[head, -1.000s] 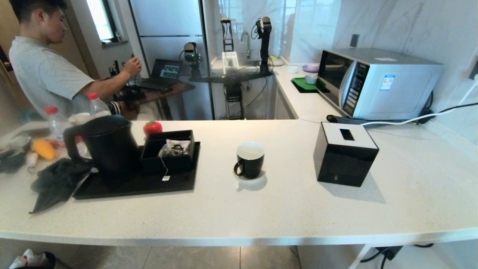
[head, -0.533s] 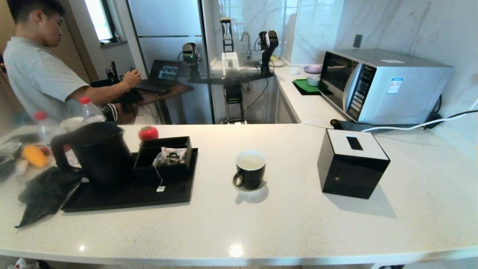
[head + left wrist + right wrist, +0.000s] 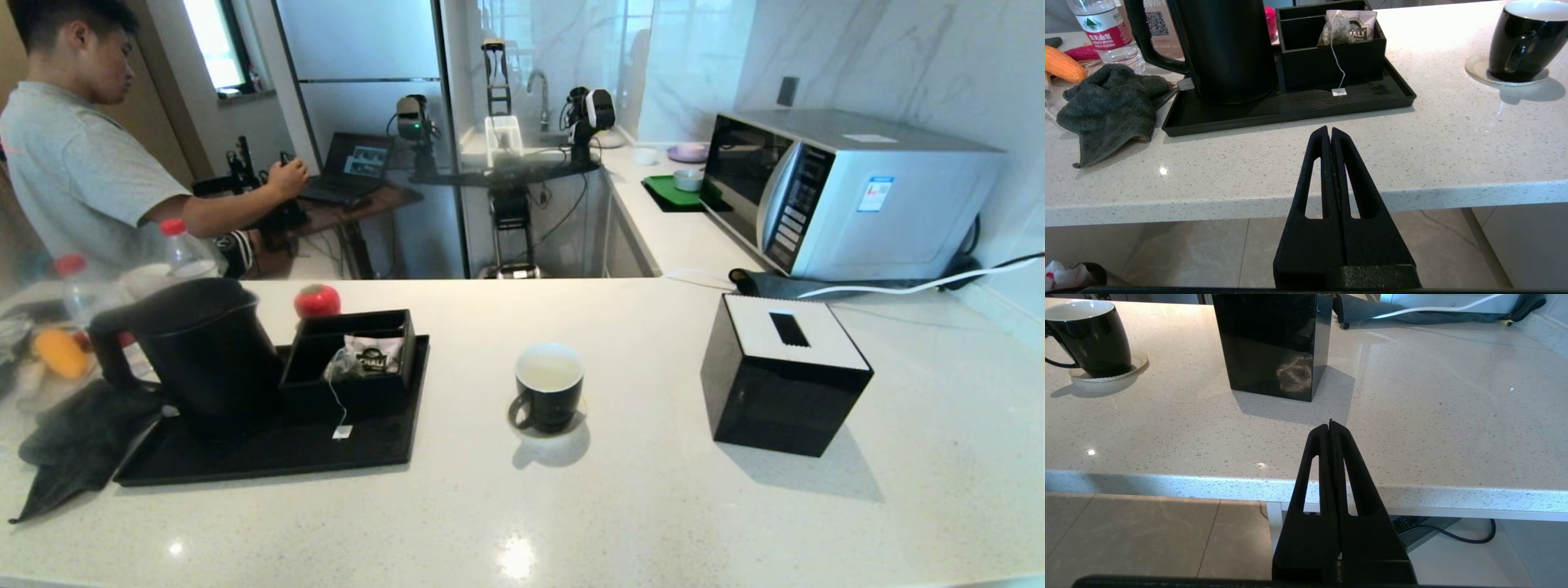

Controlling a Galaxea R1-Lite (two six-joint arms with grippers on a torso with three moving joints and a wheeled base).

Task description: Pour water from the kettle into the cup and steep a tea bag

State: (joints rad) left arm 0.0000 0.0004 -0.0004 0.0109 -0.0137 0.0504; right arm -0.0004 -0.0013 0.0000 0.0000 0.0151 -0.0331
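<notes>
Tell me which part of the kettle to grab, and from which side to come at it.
Grip the kettle by its big loop handle, probably with the left gripper, now shut. The handle sticks out on the robot's left, away from the black organizer box crowding the other side, so come from the left.

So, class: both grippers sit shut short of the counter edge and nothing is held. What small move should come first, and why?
Probably open the left gripper and reach toward the kettle handle. The kettle stands upright on the tray on the robot's left, nearest that arm; the cup waits untouched at centre, and the tea bag is in its box. The right gripper can stay parked.
</notes>
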